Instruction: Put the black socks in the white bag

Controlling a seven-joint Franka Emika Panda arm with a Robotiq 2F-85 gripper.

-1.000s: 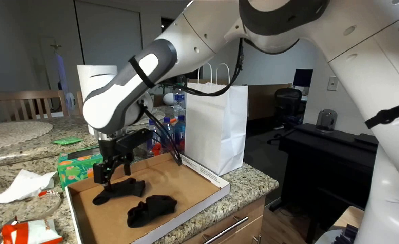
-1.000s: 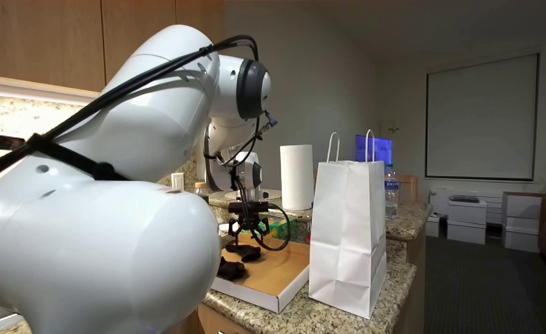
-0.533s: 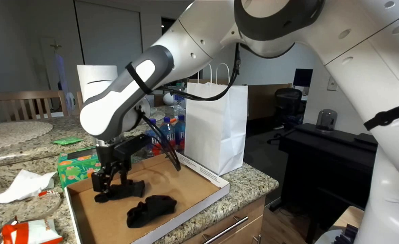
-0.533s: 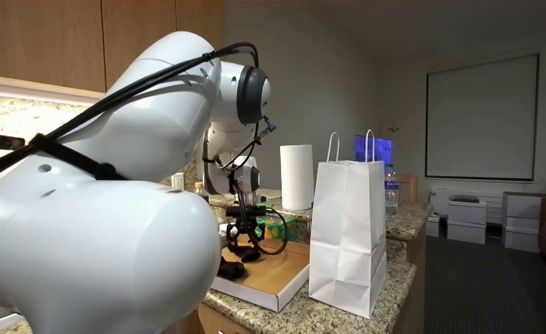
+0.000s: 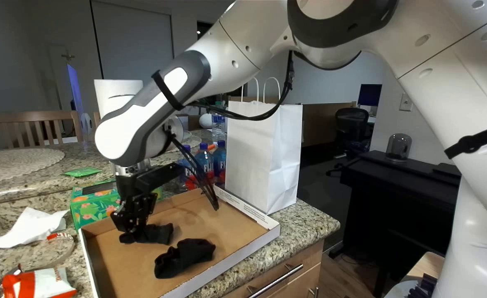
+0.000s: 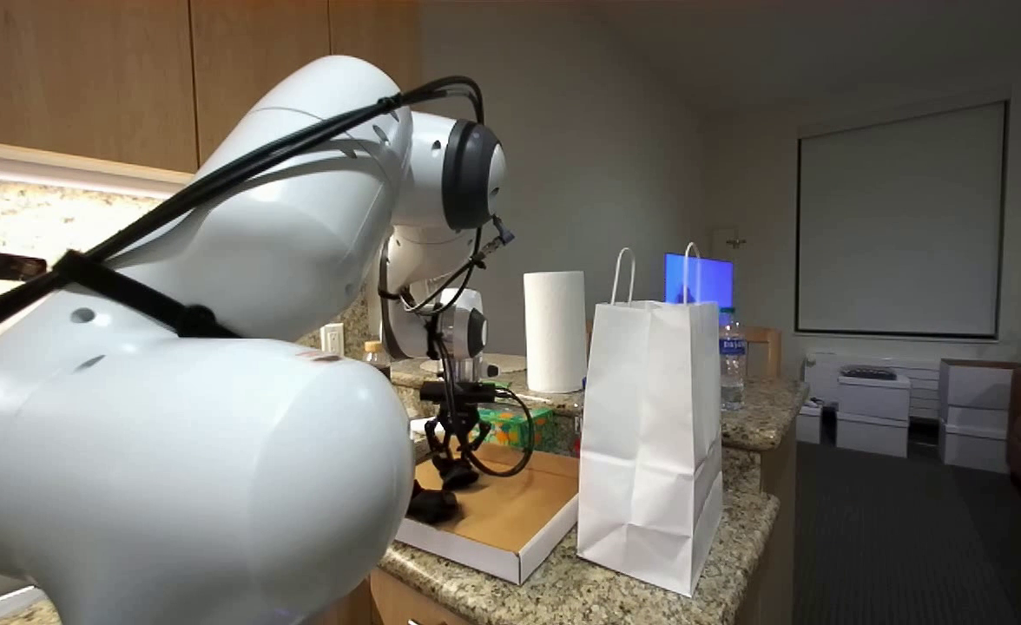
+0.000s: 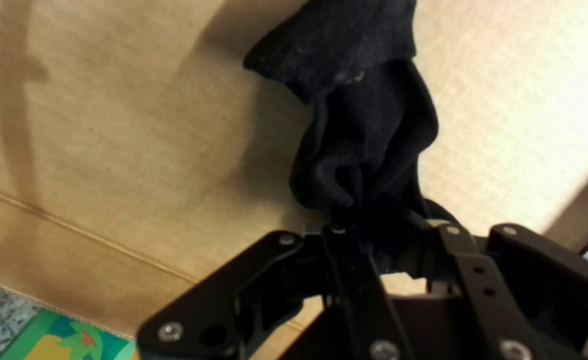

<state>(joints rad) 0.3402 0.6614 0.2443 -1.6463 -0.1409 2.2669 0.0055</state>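
Observation:
Two black socks lie in a shallow cardboard box lid (image 5: 220, 225). My gripper (image 5: 132, 232) is low over the farther sock (image 5: 160, 233) in an exterior view. The wrist view shows that sock (image 7: 369, 115) bunched up between the drawn-in jaws of the gripper (image 7: 380, 229), its free part stretching away across the cardboard. The other sock (image 5: 187, 255) rests crumpled nearer the front of the lid, untouched. Upright beside the lid stands the white bag (image 6: 649, 443) with two raised handles; its inside is hidden in both exterior views.
A green patterned box (image 5: 94, 205) stands against the lid's back side. Several bottles (image 5: 205, 159) stand behind the lid, next to the bag. A paper towel roll (image 6: 554, 330) is on the raised counter. A white napkin (image 5: 28, 227) and a red-white packet (image 5: 38, 283) lie beside the lid.
My gripper has come down onto the farther sock and its jaws have closed from wide apart. The sock has bunched up and its toe end has drawn in. The other sock has stayed put.

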